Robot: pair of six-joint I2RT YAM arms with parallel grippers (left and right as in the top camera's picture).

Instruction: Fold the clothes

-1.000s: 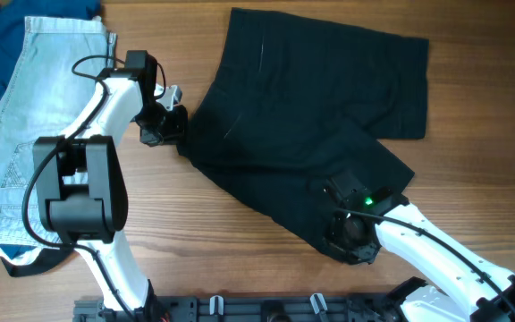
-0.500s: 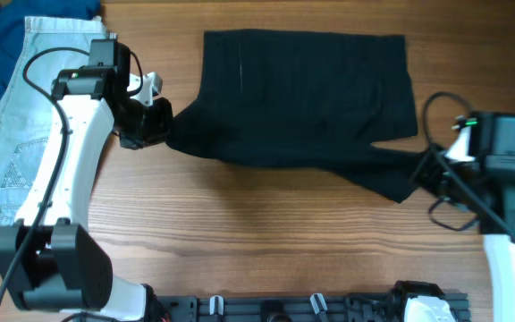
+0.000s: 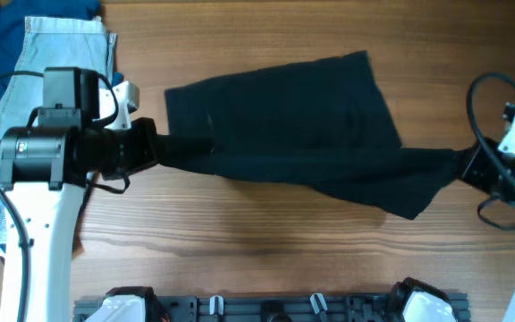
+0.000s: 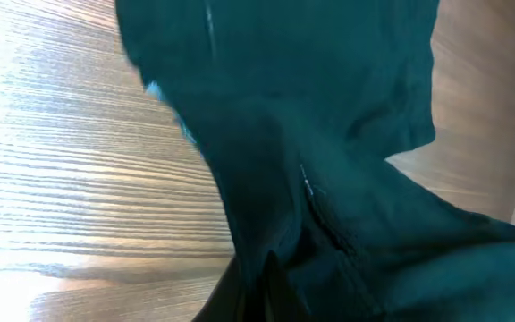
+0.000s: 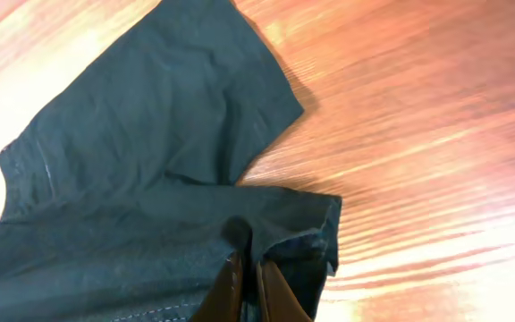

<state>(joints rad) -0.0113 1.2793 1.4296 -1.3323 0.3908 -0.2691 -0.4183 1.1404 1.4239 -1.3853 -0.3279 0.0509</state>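
Black shorts point(image 3: 302, 116) stretch between left claw point(image 3: 155, 148) and right claw point(image 3: 465, 166), beside pale jeans point(image 3: 61, 40).

Dark teal-black fabric garment point(image 4: 329, 134) is hanging in bunched folds, stitched seam running down its middle. Left gripper point(image 4: 262, 291) is pinching it tight. Light wood-grain table point(image 4: 61, 179) is showing beneath.

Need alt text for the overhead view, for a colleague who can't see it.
A black garment is stretched across the wooden table, the left gripper clamping one end and the right gripper the other. Pale denim jeans lie by the left arm.
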